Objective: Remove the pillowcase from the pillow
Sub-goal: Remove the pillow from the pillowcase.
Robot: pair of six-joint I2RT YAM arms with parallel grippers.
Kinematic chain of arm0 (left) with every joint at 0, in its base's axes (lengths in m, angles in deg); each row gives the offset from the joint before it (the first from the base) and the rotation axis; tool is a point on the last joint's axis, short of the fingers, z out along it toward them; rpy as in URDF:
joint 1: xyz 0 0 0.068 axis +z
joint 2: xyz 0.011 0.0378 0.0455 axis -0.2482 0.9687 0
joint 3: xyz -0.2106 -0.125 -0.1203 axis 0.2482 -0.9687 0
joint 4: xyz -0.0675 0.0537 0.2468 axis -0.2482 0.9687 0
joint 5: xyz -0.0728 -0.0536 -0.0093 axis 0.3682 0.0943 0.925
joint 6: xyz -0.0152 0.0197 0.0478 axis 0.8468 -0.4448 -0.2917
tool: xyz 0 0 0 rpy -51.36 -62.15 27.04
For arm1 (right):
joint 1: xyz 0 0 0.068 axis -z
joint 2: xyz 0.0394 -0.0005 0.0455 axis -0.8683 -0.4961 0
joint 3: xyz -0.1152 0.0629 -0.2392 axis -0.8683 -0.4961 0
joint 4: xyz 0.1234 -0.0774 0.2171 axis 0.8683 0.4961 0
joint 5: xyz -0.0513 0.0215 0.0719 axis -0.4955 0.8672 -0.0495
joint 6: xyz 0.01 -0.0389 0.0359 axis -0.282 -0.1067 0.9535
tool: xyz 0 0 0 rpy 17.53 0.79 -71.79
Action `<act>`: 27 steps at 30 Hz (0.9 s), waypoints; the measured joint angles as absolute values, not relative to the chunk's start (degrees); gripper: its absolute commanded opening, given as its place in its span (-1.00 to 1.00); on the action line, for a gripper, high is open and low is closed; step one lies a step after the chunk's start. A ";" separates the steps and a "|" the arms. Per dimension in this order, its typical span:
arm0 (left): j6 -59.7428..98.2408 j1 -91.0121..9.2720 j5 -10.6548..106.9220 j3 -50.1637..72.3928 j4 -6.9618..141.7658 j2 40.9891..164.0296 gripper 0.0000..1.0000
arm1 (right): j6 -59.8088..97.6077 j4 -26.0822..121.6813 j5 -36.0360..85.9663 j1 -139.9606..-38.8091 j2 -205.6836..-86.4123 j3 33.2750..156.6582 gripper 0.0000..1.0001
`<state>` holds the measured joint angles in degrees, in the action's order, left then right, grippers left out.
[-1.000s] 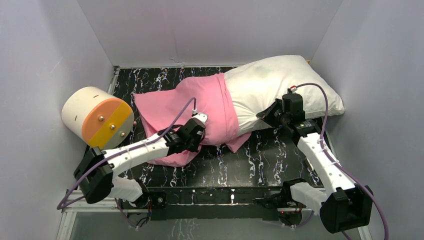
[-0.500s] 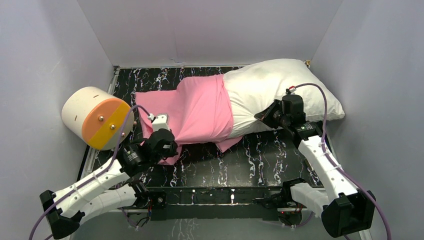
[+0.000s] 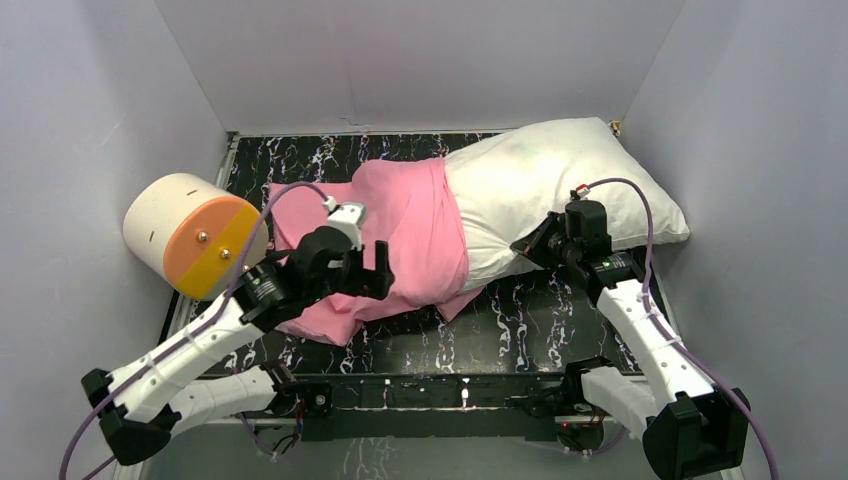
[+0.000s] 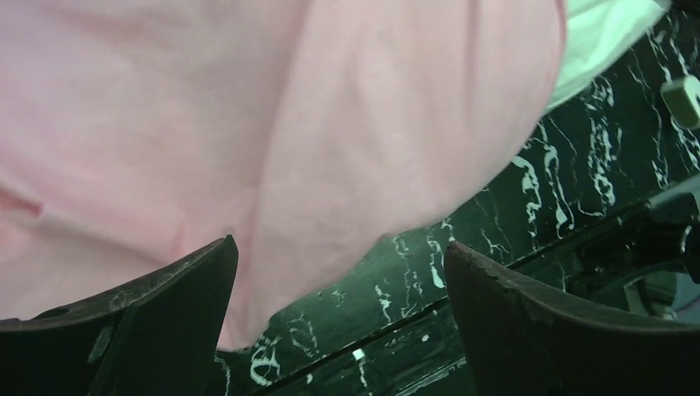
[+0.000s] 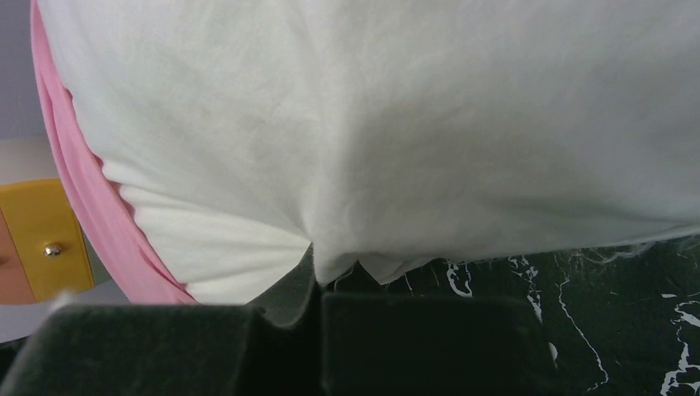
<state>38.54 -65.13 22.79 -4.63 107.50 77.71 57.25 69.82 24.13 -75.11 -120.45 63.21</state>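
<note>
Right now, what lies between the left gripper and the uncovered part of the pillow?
Only the pink pillowcase, bunched around the pillow's left end; the top view shows it.

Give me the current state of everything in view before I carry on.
pillow: lying on the table, right part bare.
pillowcase: partly off, bunched over the pillow's left part.
left gripper: open, over the pillowcase, holding nothing.
right gripper: shut on the pillow's near edge.
cylinder: on its side, at the table's left edge.
</note>
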 measured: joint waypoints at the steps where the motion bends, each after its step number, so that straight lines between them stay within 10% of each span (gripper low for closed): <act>1: 36.82 -65.11 24.91 -3.45 106.17 79.99 0.97 | 57.27 69.71 24.26 -75.04 -120.32 63.12 -1.00; 10: 29.03 -65.16 36.15 -3.39 102.24 99.22 0.87 | 57.27 69.77 24.61 -74.93 -119.53 63.01 -1.00; 16: 27.57 -65.11 35.36 -4.81 102.91 100.40 -0.94 | 57.21 69.77 24.74 -74.89 -119.58 63.01 -1.00; 27: 34.08 -58.84 26.83 -9.61 103.44 88.07 -1.00 | 57.30 69.57 25.07 -75.07 -119.66 63.01 -1.00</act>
